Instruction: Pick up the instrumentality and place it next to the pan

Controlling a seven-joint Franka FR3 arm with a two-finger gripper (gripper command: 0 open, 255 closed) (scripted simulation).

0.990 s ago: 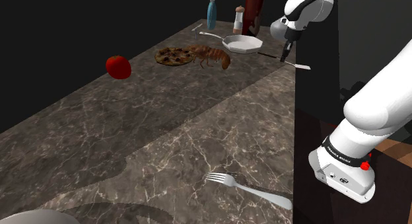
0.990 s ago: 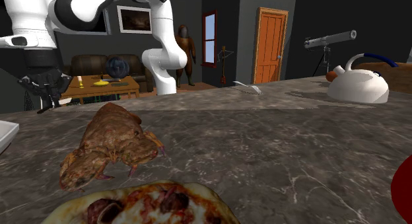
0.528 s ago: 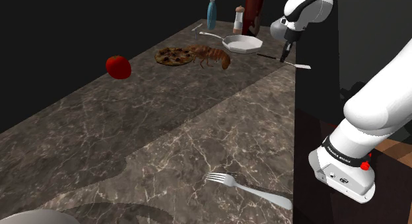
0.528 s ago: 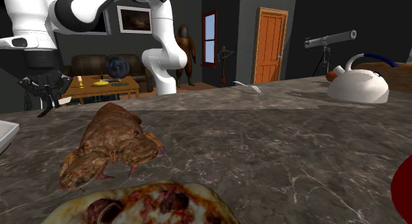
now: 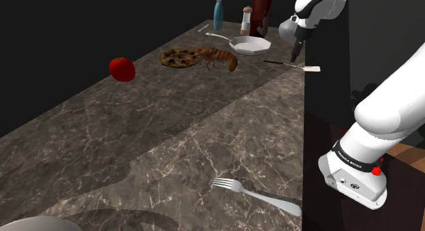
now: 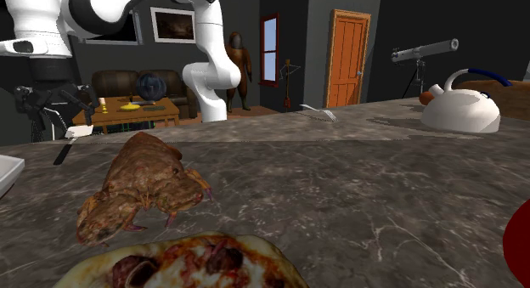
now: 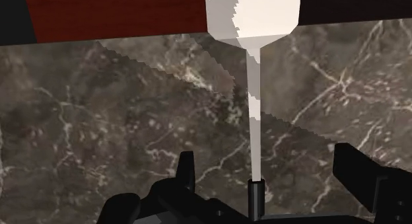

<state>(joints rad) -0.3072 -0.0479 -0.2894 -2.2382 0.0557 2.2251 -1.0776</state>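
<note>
I am holding my end effector (image 7: pixel 267 164) released: the two black fingers (image 7: pixel 186 170) are standing apart and are touching nothing. Directly under it the instrumentality, a slim spatula with a white flat blade and a short black handle (image 7: pixel 254 110), is lying flat on the dark marble table (image 5: pixel 204 127). The handle end is lying between my fingers, and the blade is pointing away from me, out over the edge of the table.

The white round frying pan (image 5: pixel 250 44) is standing near the spatula, on the side of the handle end, with a small gap between them. So I am judging that the placing is nearly complete and that the step in hand is to leave the spatula there.

To do this well, I am planning to go straight up, with the fingers wide and the wrist not turning. In this way no finger is catching the handle. I am also taking care not to push the spatula outward, because the overhanging blade could tip it off the table.
</note>
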